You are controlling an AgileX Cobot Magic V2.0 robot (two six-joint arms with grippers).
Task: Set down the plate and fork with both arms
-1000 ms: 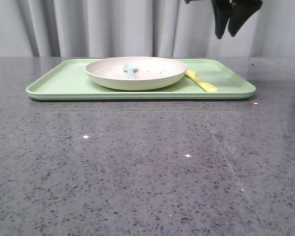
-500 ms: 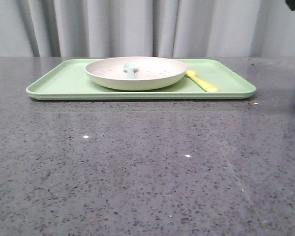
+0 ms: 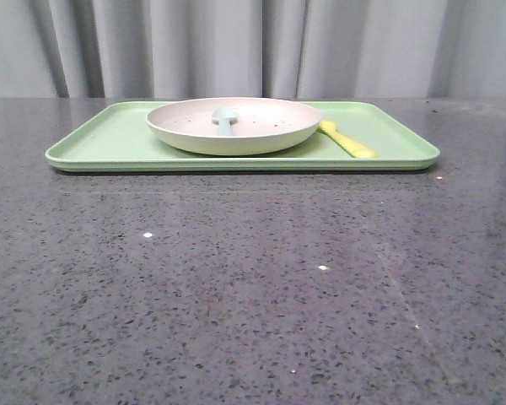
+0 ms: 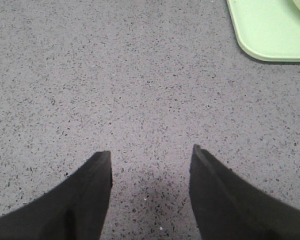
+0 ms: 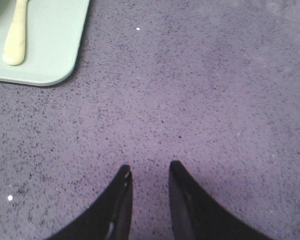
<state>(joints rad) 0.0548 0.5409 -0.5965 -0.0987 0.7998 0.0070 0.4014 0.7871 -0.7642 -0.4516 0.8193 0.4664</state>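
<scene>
While the plate [image 3: 234, 125] is sitting on the light green tray [image 3: 101, 139], we are listing the yellow fork [image 3: 347, 140] as lying on the same tray, just beside the plate's right rim. A pale blue-green utensil [image 3: 225, 119] is resting inside the plate. We are recording the left gripper [image 4: 151, 159] as hanging over bare speckled table [image 3: 253, 287], fingers spread wide and grasping nothing. The right gripper [image 5: 149, 171] is hovering off the tray's corner, fingers parted by a narrower gap, likewise empty.
</scene>
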